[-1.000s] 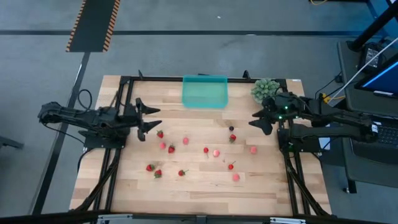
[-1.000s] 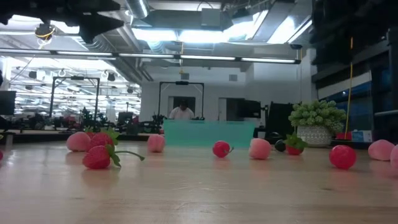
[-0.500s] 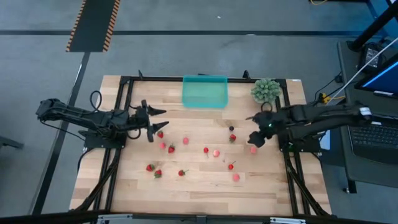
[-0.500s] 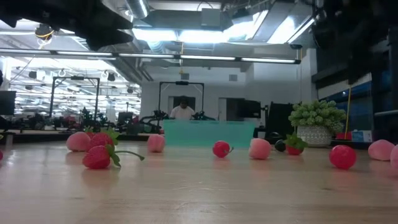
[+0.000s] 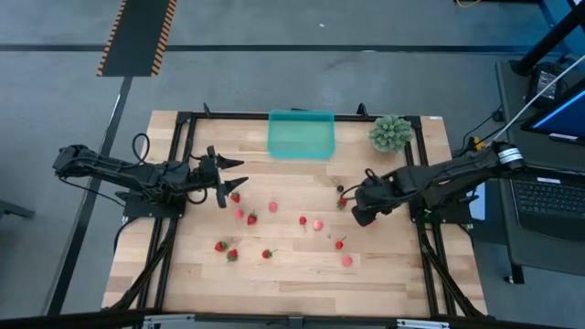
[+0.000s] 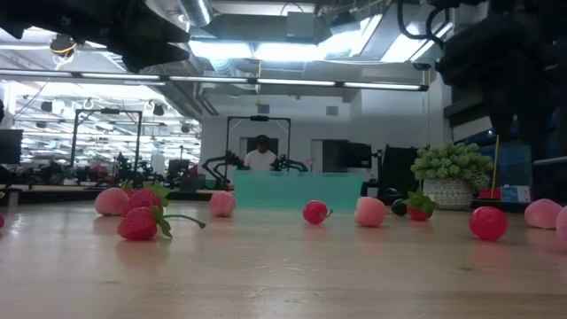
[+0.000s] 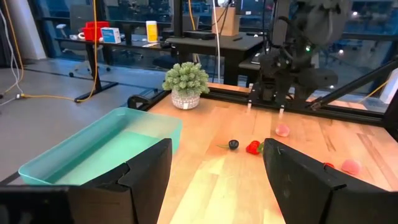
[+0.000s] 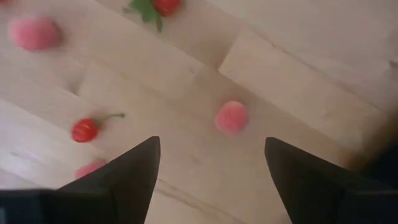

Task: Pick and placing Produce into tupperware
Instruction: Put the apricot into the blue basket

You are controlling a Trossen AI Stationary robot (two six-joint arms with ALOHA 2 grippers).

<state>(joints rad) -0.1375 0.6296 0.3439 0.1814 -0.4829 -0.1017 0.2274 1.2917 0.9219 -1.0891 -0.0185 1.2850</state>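
Observation:
The produce lies scattered on the wooden table: red and pink berries such as a pink one point(image 8: 231, 117), a red stemmed one point(image 8: 84, 130), a strawberry point(image 5: 342, 203) and a dark berry point(image 5: 340, 189). The teal tupperware point(image 5: 301, 134) stands at the far edge, with nothing in it point(image 7: 106, 152). My right gripper point(image 8: 211, 144) is open and points down over the pink berry, which lies just ahead of its fingers. My left gripper point(image 5: 233, 175) is open, above the table's left part near a red berry point(image 5: 235, 196), and touches nothing.
A spiky green plant in a small pot point(image 5: 390, 132) stands at the far right corner, beside the tupperware. More berries point(image 5: 232, 254) lie toward the near left. A black frame point(image 5: 183, 119) runs around the table. A person point(image 6: 260, 158) shows in the room behind.
My right arm has swung from near the plant toward the table's middle and near side. It has come down and tipped its gripper over the pink berry. My left gripper has moved a little toward the right, then stayed. No berry has moved.

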